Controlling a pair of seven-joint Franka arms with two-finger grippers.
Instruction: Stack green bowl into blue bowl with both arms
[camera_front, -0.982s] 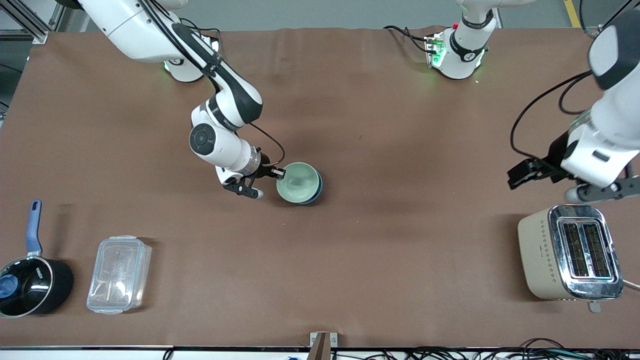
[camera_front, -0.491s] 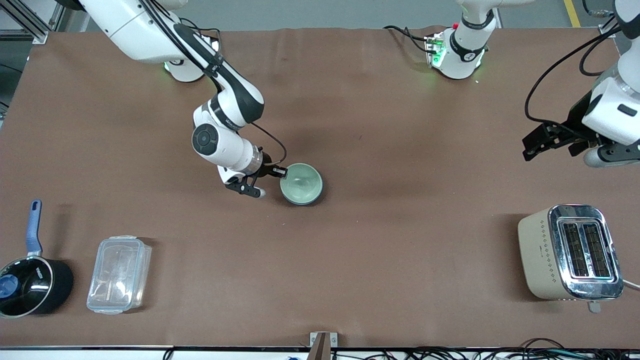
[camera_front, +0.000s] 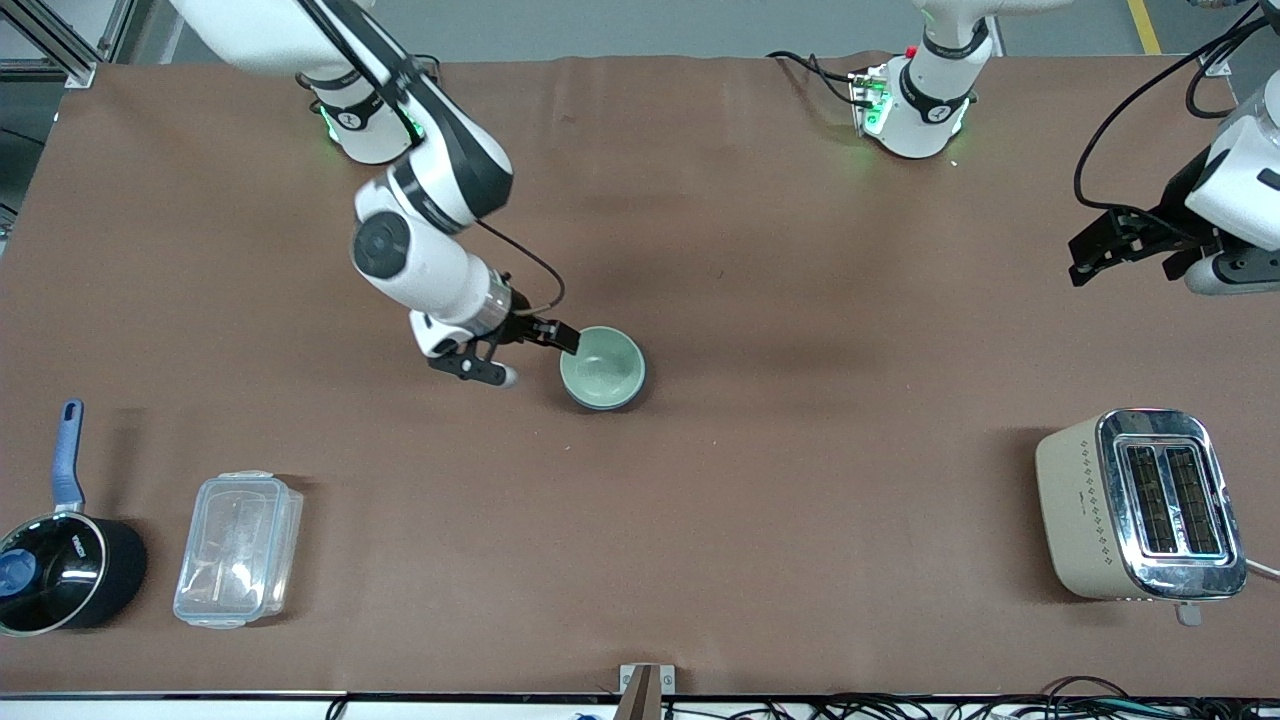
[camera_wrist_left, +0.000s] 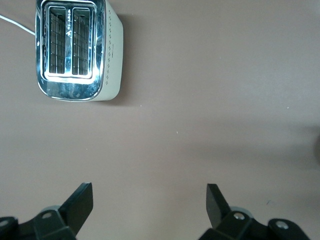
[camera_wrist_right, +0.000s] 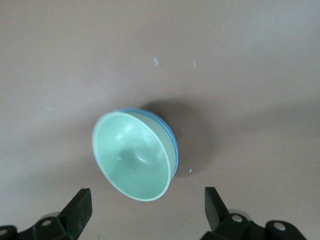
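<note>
I see green bowl (camera_front: 603, 365) nested in blue bowl (camera_wrist_right: 169, 134) mid-table (camera_front: 800, 500). Right end effector (camera_wrist_right: 145, 210) released, above the bowls. Left end effector (camera_wrist_left: 150, 205) released, over bare table near toaster (camera_front: 1140, 505).

A brown table (camera_front: 760, 470) carries everything. Near its middle sits the blue bowl (camera_front: 634, 388), with the green bowl (camera_front: 600, 364) nested inside it, so only the blue one touches the table. Toward the right arm's end, close to the front camera, stands a black saucepan (camera_front: 62, 575) with a blue handle, and just beside it a clear lidded box (camera_front: 238, 549). Toward the left arm's end, also near the camera, stands a beige toaster (camera_front: 1135, 505). The two arm bases (camera_front: 365, 130) stand along the edge farthest from the camera.
</note>
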